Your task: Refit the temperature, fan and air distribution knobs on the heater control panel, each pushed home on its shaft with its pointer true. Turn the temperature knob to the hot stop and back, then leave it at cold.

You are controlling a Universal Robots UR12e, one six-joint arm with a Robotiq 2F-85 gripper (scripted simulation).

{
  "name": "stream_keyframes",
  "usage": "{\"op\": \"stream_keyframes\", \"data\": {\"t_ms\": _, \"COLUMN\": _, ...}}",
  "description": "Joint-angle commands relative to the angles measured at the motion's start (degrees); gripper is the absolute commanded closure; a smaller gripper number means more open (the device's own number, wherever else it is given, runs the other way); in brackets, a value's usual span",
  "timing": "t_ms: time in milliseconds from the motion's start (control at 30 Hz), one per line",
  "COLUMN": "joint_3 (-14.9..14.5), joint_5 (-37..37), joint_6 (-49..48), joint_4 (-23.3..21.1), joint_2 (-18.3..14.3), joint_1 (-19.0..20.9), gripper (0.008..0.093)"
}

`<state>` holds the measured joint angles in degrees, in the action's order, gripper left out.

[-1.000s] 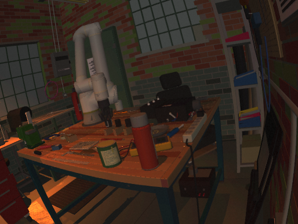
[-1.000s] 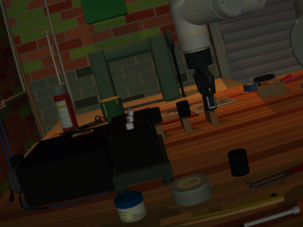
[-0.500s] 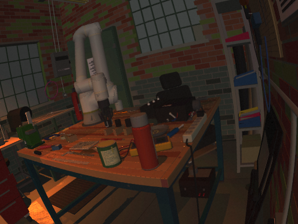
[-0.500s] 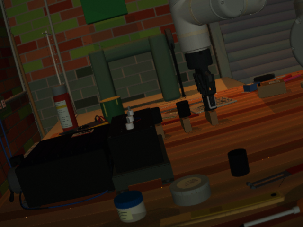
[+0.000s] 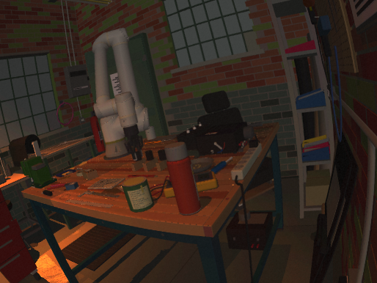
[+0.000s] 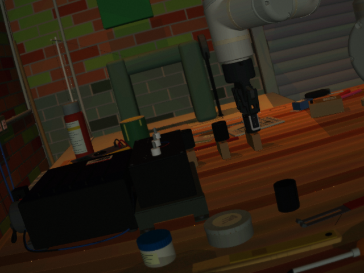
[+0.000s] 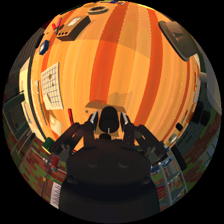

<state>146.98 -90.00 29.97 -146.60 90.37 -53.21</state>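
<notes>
Near the middle of the wooden bench stand three small wooden blocks in a row, each a stand for a black knob. My gripper [image 7: 109, 119] is lowered over the end block [image 6: 254, 141] and stands open around the knob [image 7: 108, 118] on it, holding nothing. The knob's white pointer line faces the wrist camera. A second knob [image 6: 220, 131] sits on the middle block, and a third [image 6: 188, 139] on the block nearest the panel. The black heater control panel [image 6: 164, 169] stands to the left, with white shafts [image 6: 155, 143] sticking up from its top. Another black cylinder [image 6: 286, 195] stands alone on the bench.
Behind the bench is a brick wall with a green pipe frame [image 6: 164, 79]. A red flask [image 5: 182, 178] and a green can [image 5: 138, 193] stand at the bench's back edge. A tape roll [image 6: 229, 228], a blue-lidded jar [image 6: 155, 248] and hand tools lie near the panel.
</notes>
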Motion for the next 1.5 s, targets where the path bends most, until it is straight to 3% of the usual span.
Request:
{"op": "stream_keyframes", "data": {"t_ms": 0, "joint_3": 0.0, "joint_5": 0.0, "joint_6": -0.2, "joint_4": 0.0, "joint_2": 0.0, "joint_1": 0.0, "gripper": 0.0454}}
{"op": "stream_keyframes", "data": {"t_ms": 300, "joint_3": 0.0, "joint_5": 0.0, "joint_6": -5.1, "joint_4": 0.0, "joint_2": 0.0, "joint_1": 0.0, "gripper": 0.0454}}
{"op": "stream_keyframes", "data": {"t_ms": 567, "joint_3": 0.0, "joint_5": 0.0, "joint_6": -15.6, "joint_4": 0.0, "joint_2": 0.0, "joint_1": 0.0, "gripper": 0.0454}}
{"op": "stream_keyframes", "data": {"t_ms": 1467, "joint_3": 0.0, "joint_5": 0.0, "joint_6": -72.0, "joint_4": 0.0, "joint_2": 0.0, "joint_1": 0.0, "gripper": 0.0454}}
